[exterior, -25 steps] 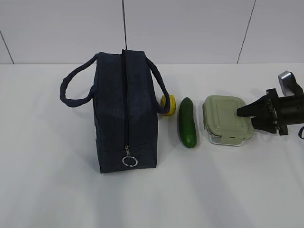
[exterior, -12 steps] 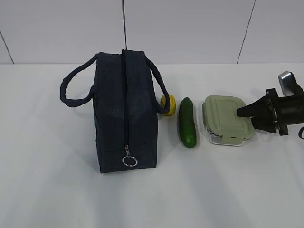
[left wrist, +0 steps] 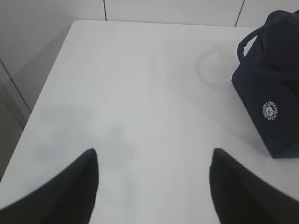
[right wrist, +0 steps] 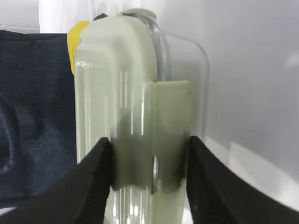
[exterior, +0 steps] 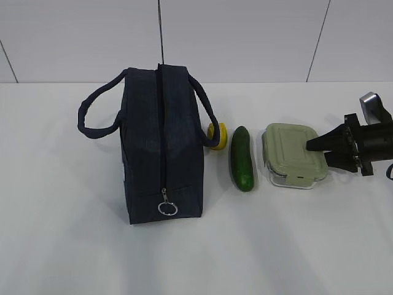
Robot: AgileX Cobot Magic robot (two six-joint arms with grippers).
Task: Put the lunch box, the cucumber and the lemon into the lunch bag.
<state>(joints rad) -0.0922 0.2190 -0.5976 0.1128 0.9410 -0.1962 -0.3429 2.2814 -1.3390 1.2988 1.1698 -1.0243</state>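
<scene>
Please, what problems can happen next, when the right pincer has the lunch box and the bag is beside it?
1. The lunch bag has its zipper shut, ring pull at the near end, so nothing can go in yet.
2. The right pincer grips the lunch box only at its edge, over the lid clip; the smooth glass may slip or tilt when lifted.
3. The cucumber lies between box and bag, the lemon behind it; a low carry could knock them.

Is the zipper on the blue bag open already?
No, the zipper runs closed along the top of the lunch bag, with its ring pull hanging at the near end.
</scene>
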